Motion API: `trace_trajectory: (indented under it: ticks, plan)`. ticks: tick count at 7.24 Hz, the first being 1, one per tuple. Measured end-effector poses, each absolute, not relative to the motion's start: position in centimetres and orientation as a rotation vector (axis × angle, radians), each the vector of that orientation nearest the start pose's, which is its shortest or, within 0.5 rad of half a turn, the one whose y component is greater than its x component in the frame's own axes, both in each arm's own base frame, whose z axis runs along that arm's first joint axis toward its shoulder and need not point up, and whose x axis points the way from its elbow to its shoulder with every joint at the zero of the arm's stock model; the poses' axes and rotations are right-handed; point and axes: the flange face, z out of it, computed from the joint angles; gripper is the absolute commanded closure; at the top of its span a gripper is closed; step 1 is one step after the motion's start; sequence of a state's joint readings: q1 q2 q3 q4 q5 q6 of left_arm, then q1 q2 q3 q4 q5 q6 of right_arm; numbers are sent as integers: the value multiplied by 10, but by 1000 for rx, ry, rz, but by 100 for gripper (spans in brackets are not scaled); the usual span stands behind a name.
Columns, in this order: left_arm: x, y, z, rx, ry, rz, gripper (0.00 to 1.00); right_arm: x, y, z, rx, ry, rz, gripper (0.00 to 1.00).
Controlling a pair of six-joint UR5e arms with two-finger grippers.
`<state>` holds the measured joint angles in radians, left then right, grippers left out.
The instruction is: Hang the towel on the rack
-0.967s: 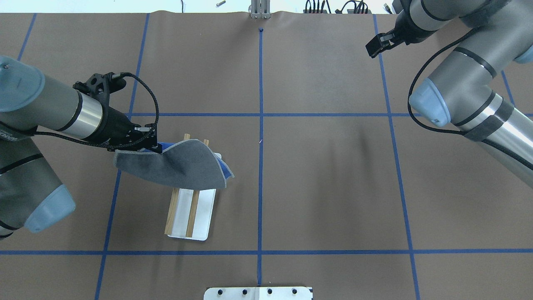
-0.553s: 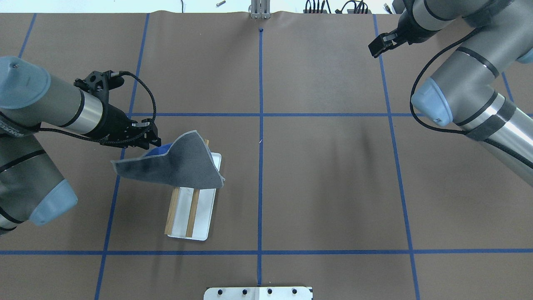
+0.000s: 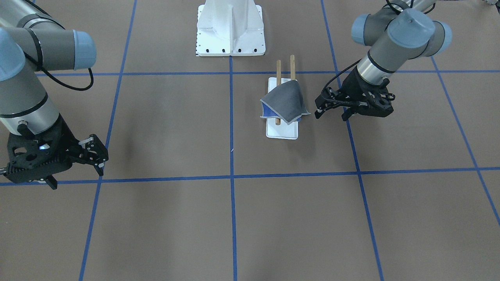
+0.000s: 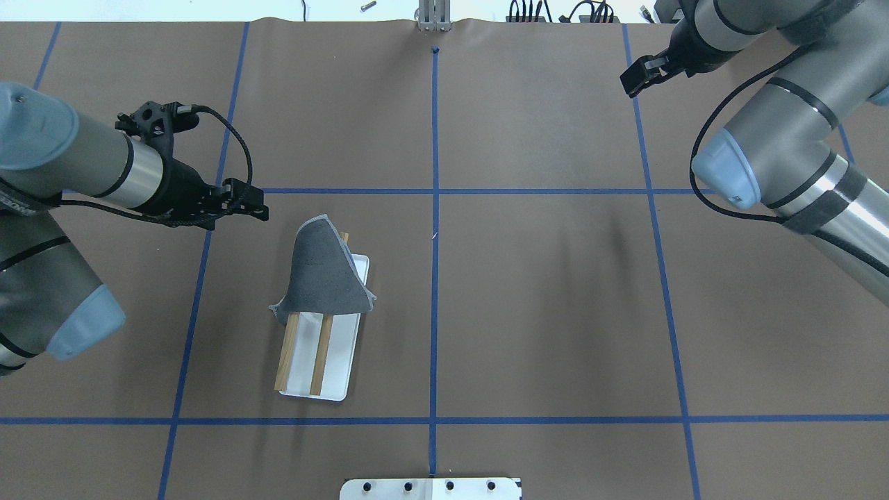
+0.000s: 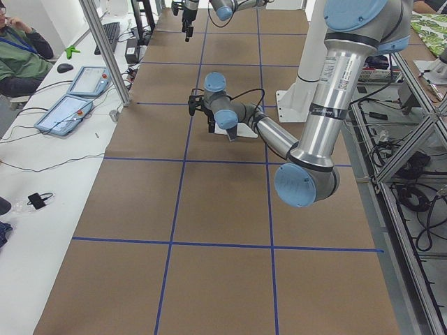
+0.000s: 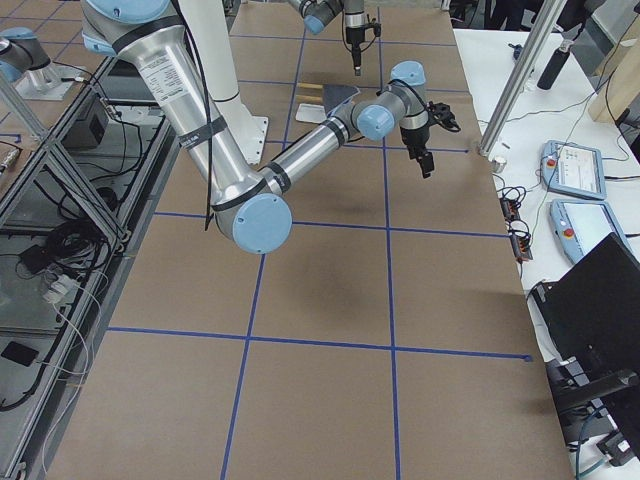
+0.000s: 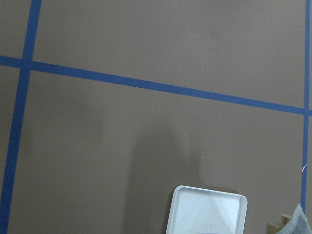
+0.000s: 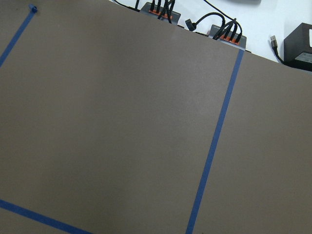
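Observation:
The towel (image 4: pixel 323 274), dark grey face up with a little blue showing at its lower edge (image 3: pixel 269 113), is draped over the far end of the rack's two wooden rods (image 4: pixel 320 354). The rack's white base (image 4: pixel 342 361) lies left of the table's middle line. My left gripper (image 4: pixel 260 205) is open and empty, just up and left of the towel and apart from it; it also shows in the front view (image 3: pixel 330 113). My right gripper (image 4: pixel 630 80) is open and empty at the far right, also in the front view (image 3: pixel 102 156).
The white bolted robot pedestal (image 3: pixel 230 27) stands at the near edge (image 4: pixel 430 488). Blue tape lines (image 4: pixel 435 208) grid the brown table. Cables and plugs (image 8: pixel 219 31) lie past the far edge. The left wrist view shows the rack's base (image 7: pixel 209 214) and a towel corner (image 7: pixel 298 222).
My left gripper has opened, let go of the towel and drawn back up and to the left. The towel has dropped and now hangs over the rods. The right gripper drifted slightly.

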<state>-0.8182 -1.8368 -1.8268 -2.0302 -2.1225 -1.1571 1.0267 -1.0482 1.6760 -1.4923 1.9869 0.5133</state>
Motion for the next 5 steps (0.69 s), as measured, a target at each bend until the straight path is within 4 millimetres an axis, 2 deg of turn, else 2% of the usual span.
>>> trace_trajectory:
  ticks: [2, 3, 4, 5]
  plan:
    - [289, -509, 373, 214, 940, 8, 1, -218, -622, 356, 307, -702, -104, 0]
    - [255, -528, 389, 239, 851, 79, 1, -192, -619, 387, 269, -697, -87, 0]
    - [212, -546, 405, 256, 765, 153, 1, -165, -612, 422, 246, -679, -105, 0]
    - [158, -562, 422, 258, 687, 217, 1, -135, -602, 459, 232, -650, -141, 0]
